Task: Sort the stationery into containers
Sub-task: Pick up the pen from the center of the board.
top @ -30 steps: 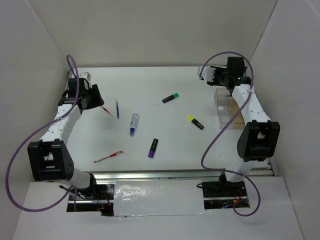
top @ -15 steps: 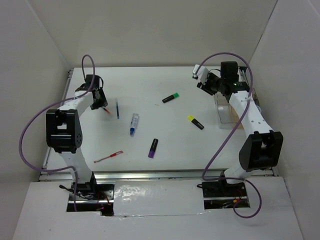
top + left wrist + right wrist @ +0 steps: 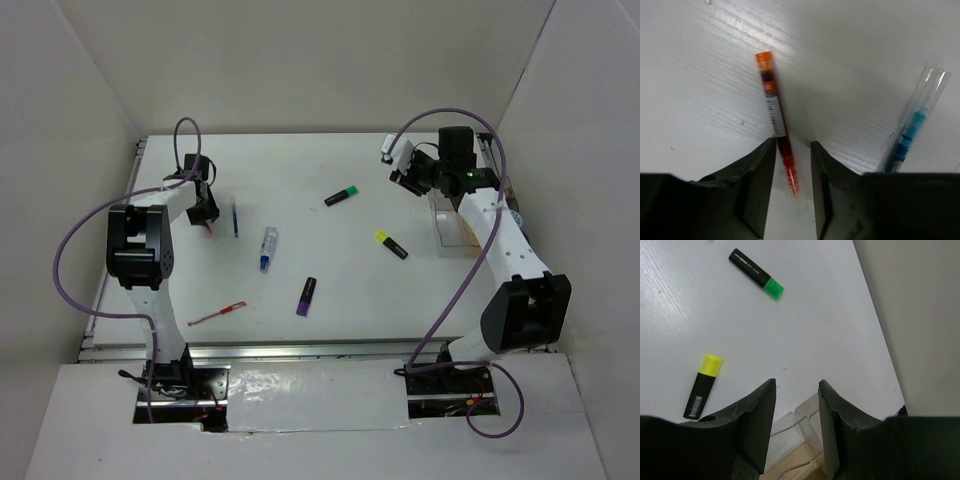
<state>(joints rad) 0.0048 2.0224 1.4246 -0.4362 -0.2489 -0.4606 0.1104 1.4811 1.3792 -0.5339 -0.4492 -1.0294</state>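
Left gripper (image 3: 793, 146) is right down at the table (image 3: 300, 160), close to the left edge and toward the far side. Its jaws stand partway apart, straddling the tip end of a red pen (image 3: 776, 112). The pen lies close against one finger with a sliver of bare table showing before the other, so it's bracketed, not pinched. Its orange cap end points away from the gripper and the whole pen lies flat.

Just beside it, toward the middle, lies a blue pen (image 3: 912, 130), at an angle to it and not touching.

Further toward the middle of the table there's the white-and-blue tube (image 3: 268, 247). The purple highlighter (image 3: 307, 296) lies between the tube and the near edge. A second red pen (image 3: 217, 314) lies on its own toward the near-left corner.

Over to the right gripper (image 3: 796, 385). It's held up off the table at the far-right side, jaws partway apart with nothing between them. A corner of the clear box (image 3: 800, 427) shows just below its fingers, and that box sits along the right edge. The green highlighter (image 3: 756, 274) and the yellow highlighter (image 3: 702, 386) lie loose on the table toward the middle from the box, well apart, green closer to the far edge.
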